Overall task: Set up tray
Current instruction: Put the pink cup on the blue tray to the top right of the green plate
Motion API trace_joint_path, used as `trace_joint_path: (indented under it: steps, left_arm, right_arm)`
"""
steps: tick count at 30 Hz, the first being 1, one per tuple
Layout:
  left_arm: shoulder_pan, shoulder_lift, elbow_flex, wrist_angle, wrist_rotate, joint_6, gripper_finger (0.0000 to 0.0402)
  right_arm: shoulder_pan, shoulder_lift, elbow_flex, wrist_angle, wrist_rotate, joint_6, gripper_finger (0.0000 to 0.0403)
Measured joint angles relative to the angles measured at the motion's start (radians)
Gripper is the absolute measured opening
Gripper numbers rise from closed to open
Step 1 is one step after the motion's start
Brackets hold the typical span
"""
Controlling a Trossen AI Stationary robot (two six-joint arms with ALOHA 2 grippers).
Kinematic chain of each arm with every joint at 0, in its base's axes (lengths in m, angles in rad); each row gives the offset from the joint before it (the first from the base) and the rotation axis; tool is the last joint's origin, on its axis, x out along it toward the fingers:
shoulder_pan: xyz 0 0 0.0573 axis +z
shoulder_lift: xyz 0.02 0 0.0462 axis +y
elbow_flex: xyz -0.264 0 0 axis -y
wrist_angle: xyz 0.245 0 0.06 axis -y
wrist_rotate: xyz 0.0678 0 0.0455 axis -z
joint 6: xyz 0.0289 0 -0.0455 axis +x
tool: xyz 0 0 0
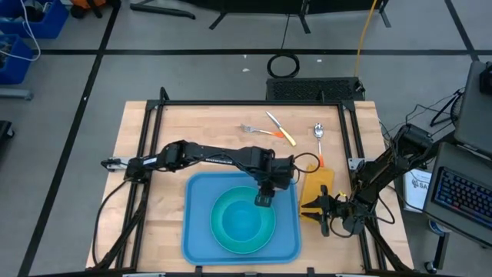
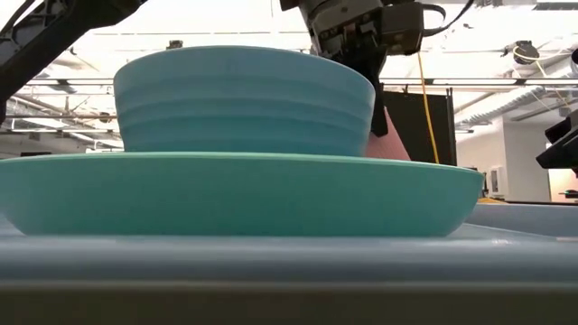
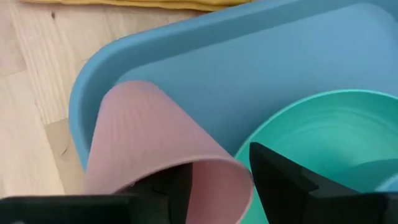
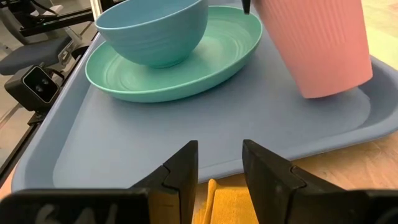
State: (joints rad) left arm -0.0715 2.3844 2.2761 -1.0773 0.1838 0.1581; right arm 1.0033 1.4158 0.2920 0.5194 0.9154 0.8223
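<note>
While the left gripper (image 1: 264, 198) holds a pink cup (image 4: 317, 43) over the tray's (image 1: 198, 231) far right corner, plate (image 1: 231, 232) and bowl (image 4: 155, 28) already sit in the tray at the tabletop's (image 1: 184, 127) near centre. Cutlery (image 1: 269, 129) and napkin (image 1: 315, 185) remain outside. Right gripper (image 4: 217, 168) waits narrowly open, just right of the tray.

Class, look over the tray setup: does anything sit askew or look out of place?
Only the pink cup stands out: it hangs tilted over the tray beside the plate, its rim in the left gripper, not yet set down. Bowl sits squarely on the plate.
</note>
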Motion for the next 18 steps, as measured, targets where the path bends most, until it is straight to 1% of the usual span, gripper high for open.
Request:
trace_joint_path:
  steps: [8,12,18]
  left_arm:
    - [0.002,-0.023,0.002,0.009,0.0,0.013,0.0163]
    - [0.006,-0.031,0.002,0.059,-0.004,0.018,0.0163]
    - [0.02,-0.03,0.002,0.088,-0.009,0.021,0.0163]
  right_arm:
    - [0.0,0.0,0.0,-0.003,0.0,0.0,0.0114]
    - [0.0,0.0,0.0,-0.005,0.0,0.002,0.0114]
    - [0.0,0.0,0.0,-0.005,0.0,0.003,0.0114]
